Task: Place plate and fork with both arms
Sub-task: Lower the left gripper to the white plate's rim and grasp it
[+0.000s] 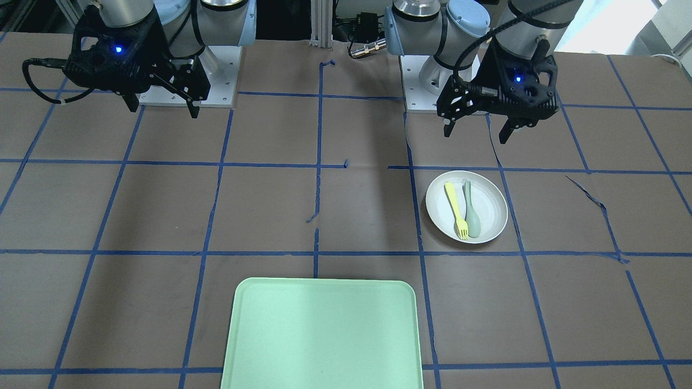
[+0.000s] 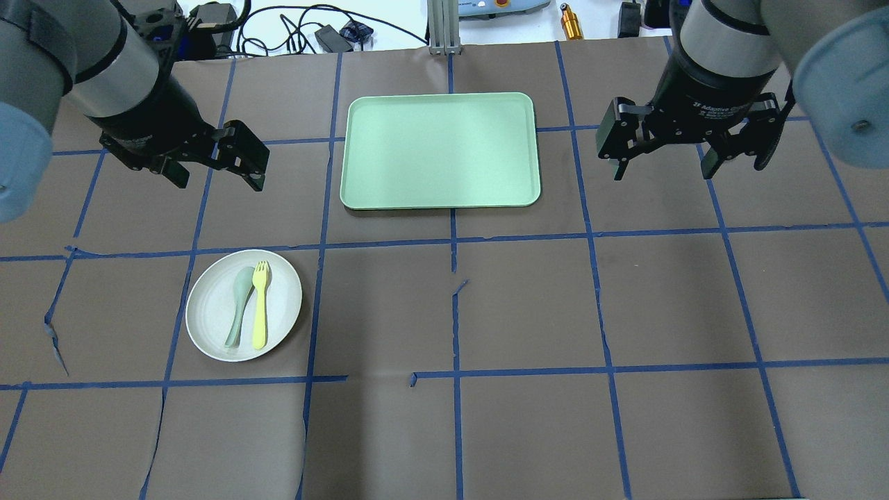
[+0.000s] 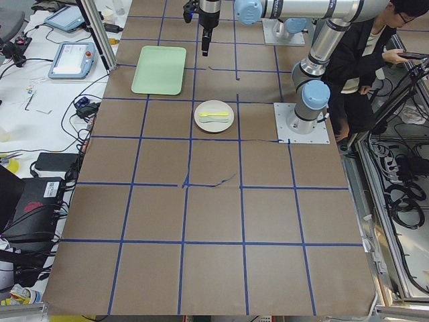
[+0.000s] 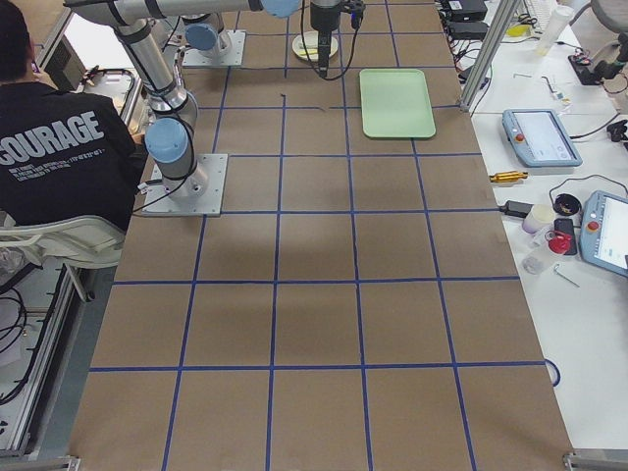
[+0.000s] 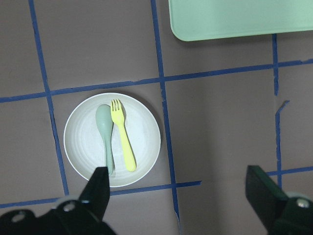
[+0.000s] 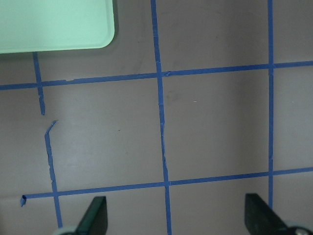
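Note:
The off-white plate [image 2: 208, 312] sits on the brown table, on my left side. The pale-yellow fork [image 2: 260, 305] lies in it, next to a grey-green spoon [image 2: 238, 305]. The plate [image 1: 493, 208] and fork [image 1: 456, 208] also show in the front view. My left gripper [image 2: 219, 182] is open and empty, held above the table near the plate. The left wrist view looks down on the plate [image 5: 144, 132] and fork [image 5: 123, 142] between the open fingers [image 5: 98, 191]. My right gripper [image 2: 663, 173] is open and empty on the right side, over bare table.
A mint-green tray [image 2: 441, 149] lies empty at the far middle of the table, between the two grippers. Blue tape lines cross the brown table cover. A person [image 4: 59, 147] sits by the robot base. Tablets and cables lie off the table's far edge.

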